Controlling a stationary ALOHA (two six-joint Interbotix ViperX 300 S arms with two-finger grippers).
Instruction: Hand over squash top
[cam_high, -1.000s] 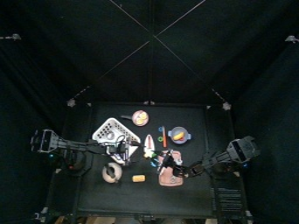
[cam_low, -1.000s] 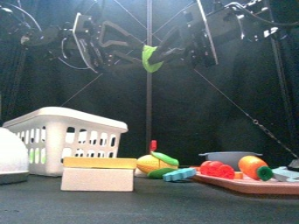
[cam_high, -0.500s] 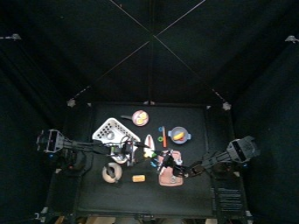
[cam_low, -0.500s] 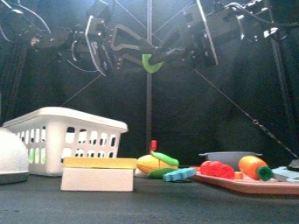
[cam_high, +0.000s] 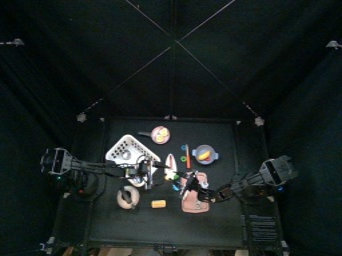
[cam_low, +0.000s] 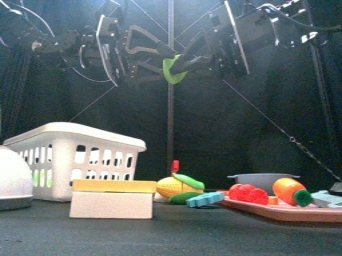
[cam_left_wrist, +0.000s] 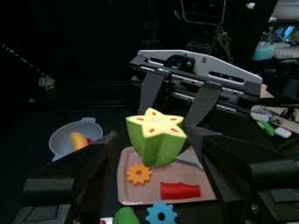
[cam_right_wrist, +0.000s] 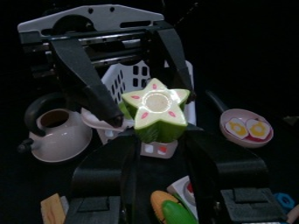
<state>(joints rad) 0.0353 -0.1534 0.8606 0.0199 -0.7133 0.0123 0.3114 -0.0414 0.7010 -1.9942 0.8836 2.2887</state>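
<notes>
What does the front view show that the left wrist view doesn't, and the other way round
Only the front view shows the white basket, the yellow and white block and the wooden board with toy vegetables on the table. Only the left wrist view shows the squash top's star-shaped cut face, plus a blue gear below. Both show the green squash top held aloft in the right gripper, with the open left gripper close in.

Squash top (cam_low: 173, 69) aloft between left hand (cam_low: 118, 52), right hand (cam_low: 218, 45)
</notes>
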